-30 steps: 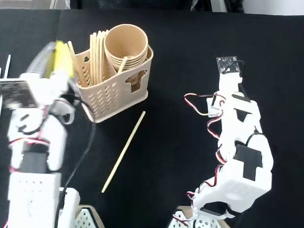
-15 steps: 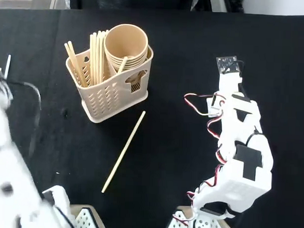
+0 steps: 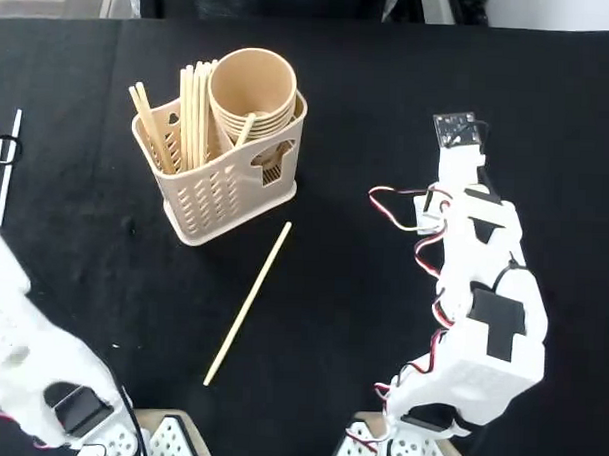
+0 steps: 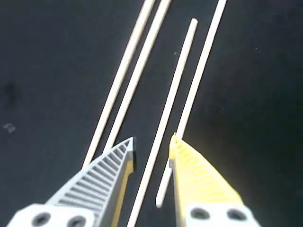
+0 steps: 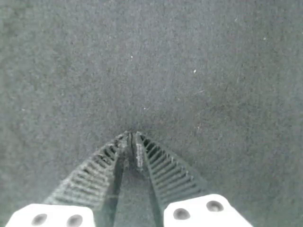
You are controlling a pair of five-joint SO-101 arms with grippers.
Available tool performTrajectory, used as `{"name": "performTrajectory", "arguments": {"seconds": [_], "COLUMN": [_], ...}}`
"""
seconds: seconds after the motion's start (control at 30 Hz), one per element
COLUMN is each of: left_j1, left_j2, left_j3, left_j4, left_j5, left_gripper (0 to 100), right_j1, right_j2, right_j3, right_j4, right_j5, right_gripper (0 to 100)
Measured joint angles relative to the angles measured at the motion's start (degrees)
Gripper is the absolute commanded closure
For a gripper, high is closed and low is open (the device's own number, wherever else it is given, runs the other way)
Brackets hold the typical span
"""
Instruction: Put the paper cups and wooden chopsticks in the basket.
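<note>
Left claw (image 4: pixel 152 142) hangs partly open, gripping nothing, over 4 wooden chopsticks (image 4: pixel 137 71); 1 runs between its jaws. Right claw (image 5: pixel 132 138) is closed, empty.

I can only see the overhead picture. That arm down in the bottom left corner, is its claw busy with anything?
Observer: Its own camera shows the left gripper open, hovering over loose chopsticks.
Operator: How many sticks are under it?
Observer: Four, lying nearly parallel on the black table.
Operator: And the other arm's claw?
Observer: The right gripper is shut with nothing in it, pointing down at bare table.
</note>
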Motion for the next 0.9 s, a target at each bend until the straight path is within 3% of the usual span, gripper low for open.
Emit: {"name": "performTrajectory", "arguments": {"seconds": [0.3, 0.47, 0.53, 0.73, 0.9], "left_j1": [2.02, 2.64, 2.99, 3.16, 2.29], "left_j2": [34.2, 47.65, 52.22, 53.19, 47.21], "left_j3": [-37.19, -58.29, -65.32, -69.19, -69.01], "left_j4": [6.77, 12.04, 13.63, 17.41, 28.22], "left_j5": [1.67, 1.58, 1.67, 2.64, 8.18], "left_gripper": [87, 98, 97, 97, 97], "right_j1": [0.0, 0.0, 0.0, 0.0, 0.0], "right_j2": [0.0, 0.0, 0.0, 0.0, 0.0], "right_j3": [0.0, 0.0, 0.0, 0.0, 0.0], "right_j4": [0.0, 0.0, 0.0, 0.0, 0.0], "right_j5": [0.0, 0.0, 0.0, 0.0, 0.0], "right_gripper": [98.5, 98.5, 98.5, 98.5, 98.5]}}
